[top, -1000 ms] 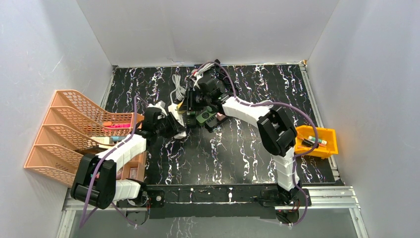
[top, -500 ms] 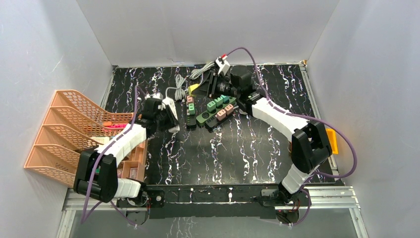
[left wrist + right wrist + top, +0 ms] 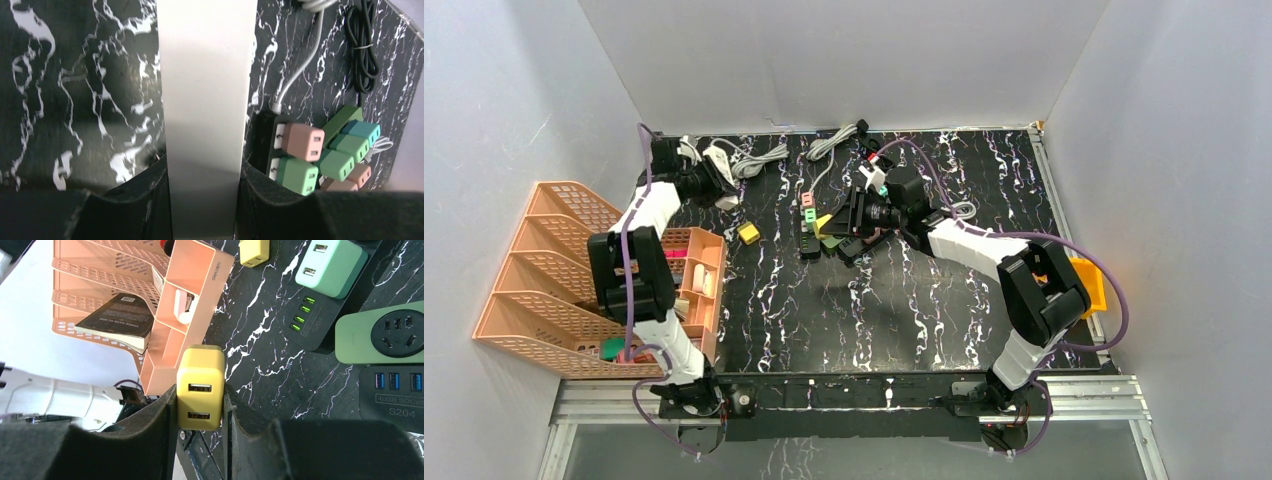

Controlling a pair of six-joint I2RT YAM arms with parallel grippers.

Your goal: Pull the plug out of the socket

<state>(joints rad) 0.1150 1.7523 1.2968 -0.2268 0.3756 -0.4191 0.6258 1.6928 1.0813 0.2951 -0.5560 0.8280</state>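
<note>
My right gripper (image 3: 200, 390) is shut on a yellow plug (image 3: 200, 387) with two USB ports, held in the air clear of every strip; from above this plug (image 3: 824, 222) hangs over the cluster of strips. Below lies a black socket strip (image 3: 320, 320) carrying a mint plug (image 3: 330, 265). My left gripper (image 3: 205, 170) is shut on a white power strip (image 3: 205, 100), up at the far left corner (image 3: 709, 172). Past it the black strip shows pink (image 3: 302, 141) and green plugs.
A second yellow plug (image 3: 748, 233) lies loose on the table. A green socket strip (image 3: 385, 337) and a black USB strip (image 3: 395, 395) sit beside the first. The orange file rack (image 3: 554, 270) with a book (image 3: 117, 320) stands left; a yellow bin (image 3: 1092, 285) stands right. Cables lie at the back.
The left arm swung from mid-table to the far left corner with the white strip. The right gripper carried the yellow plug a little higher, over the strips.
</note>
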